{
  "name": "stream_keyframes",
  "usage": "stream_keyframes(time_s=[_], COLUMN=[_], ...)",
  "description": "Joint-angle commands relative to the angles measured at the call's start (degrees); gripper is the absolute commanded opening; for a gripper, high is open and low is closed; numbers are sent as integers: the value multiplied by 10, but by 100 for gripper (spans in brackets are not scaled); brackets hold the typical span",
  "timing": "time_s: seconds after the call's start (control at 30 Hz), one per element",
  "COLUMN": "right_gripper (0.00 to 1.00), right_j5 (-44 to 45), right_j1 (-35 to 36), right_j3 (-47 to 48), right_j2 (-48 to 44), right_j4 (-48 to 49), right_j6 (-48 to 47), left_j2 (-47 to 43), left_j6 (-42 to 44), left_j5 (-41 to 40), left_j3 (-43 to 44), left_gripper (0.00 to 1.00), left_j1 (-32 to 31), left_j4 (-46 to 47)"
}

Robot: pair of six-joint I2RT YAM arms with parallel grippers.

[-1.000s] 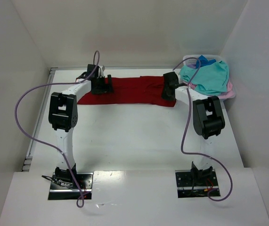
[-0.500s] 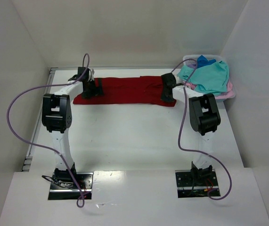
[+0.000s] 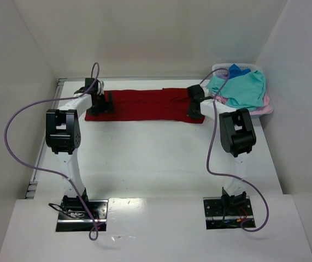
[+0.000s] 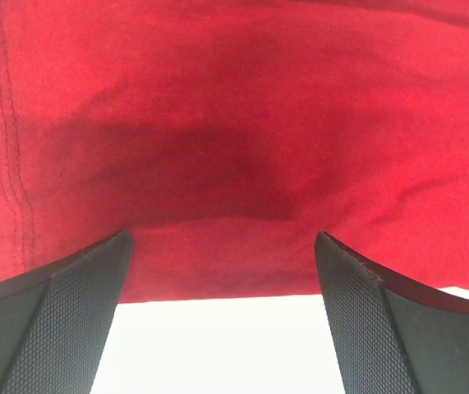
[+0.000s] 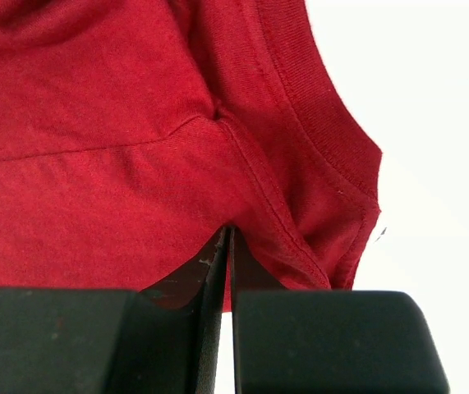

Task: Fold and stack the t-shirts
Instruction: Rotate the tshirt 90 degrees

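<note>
Top view: the red shirt (image 3: 145, 105) lies as a long band along the far edge of the table (image 3: 156, 158), with my left gripper (image 3: 102, 102) at its left end and my right gripper (image 3: 195, 106) at its right end. A teal shirt (image 3: 243, 87), pink shirt (image 3: 265, 108) and blue shirt (image 3: 236, 70) sit heaped in the basket (image 3: 218, 69) at the far right corner.

Left wrist: the jaws are spread wide over the near hem, gripping nothing.

Right wrist: the jaws are pinched on red cloth by the collar.

I judge one shirt part-folded, nothing stacked, three waiting.
</note>
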Motion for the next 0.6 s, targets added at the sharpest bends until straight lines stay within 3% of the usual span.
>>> stream_keyframes(time_s=[0.0, 0.03, 0.07, 0.17, 0.2, 0.4, 0.57], right_gripper=[11, 15, 29, 56, 73, 98, 100], right_j5=[-19, -53, -69, -132, -145, -174, -179], right_j1=[-8, -8, -8, -8, -8, -8, -8], right_j3=[-11, -22, -27, -41, -41, -60, -88], right_j2=[-58, -76, -94, -165, -182, -264, -302], right_j4=[14, 26, 37, 69, 77, 69, 66], right_j6=[-9, -15, -15, -15, -15, -20, -20], left_j2=[-64, -93, -106, -135, -135, -74, -31], left_j6=[61, 82, 131, 249, 271, 386, 456], left_j5=[30, 43, 68, 111, 142, 209, 256], left_j3=[-11, -31, -41, -59, -53, 26, 68], left_gripper=[99, 99, 99, 99, 99, 99, 99], left_j1=[-1, -1, -1, -1, -1, 4, 4], left_j4=[31, 47, 78, 113, 113, 93, 90])
